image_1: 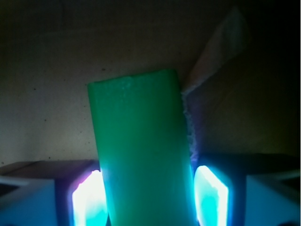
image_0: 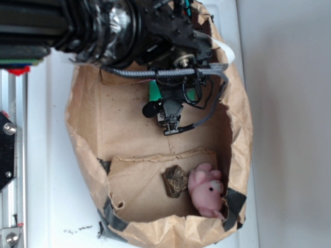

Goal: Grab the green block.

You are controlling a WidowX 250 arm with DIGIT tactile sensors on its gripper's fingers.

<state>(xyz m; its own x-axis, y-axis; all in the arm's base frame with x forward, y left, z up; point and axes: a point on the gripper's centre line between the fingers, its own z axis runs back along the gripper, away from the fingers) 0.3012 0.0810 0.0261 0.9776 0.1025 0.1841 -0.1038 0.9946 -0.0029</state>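
While the green block (image_1: pixel 141 150) lies between the two fingers (image_1: pixel 210 197), its long axis runs straight out ahead of them, away from the wrist and tipped slightly to one side, so the pads face its two long edges and a squeeze would take it across its narrow width. In the wrist view the lit pad on one side sits against or almost against the block's edge, while the pad on the other side stands just clear of it with a thin dark gap showing; the gripper (image_1: pixel 149 200) is therefore spread only a little wider than the block and, as far as can be judged, has not yet clamped it, though whether either pad truly touches cannot be told. From the outside view the block (image_0: pixel 153 92) is mostly hidden under the arm, with only slivers of green showing beside the wrist, at the end of the paper bag (image_0: pixel 83 129) nearest the robot's base. It rests on the brown floor of the bag, and a torn flap of paper (image_1: pixel 221 42) rises just beyond one far corner of it. Well past the fingertips, at the far end of the bag, sit a brown rock-like lump (image_0: pixel 175 181) and a pink plush toy (image_0: pixel 207 190), touching or nearly touching each other and far from the block. My judgement is that the coming move turns on closing squarely across the narrow width before lifting.
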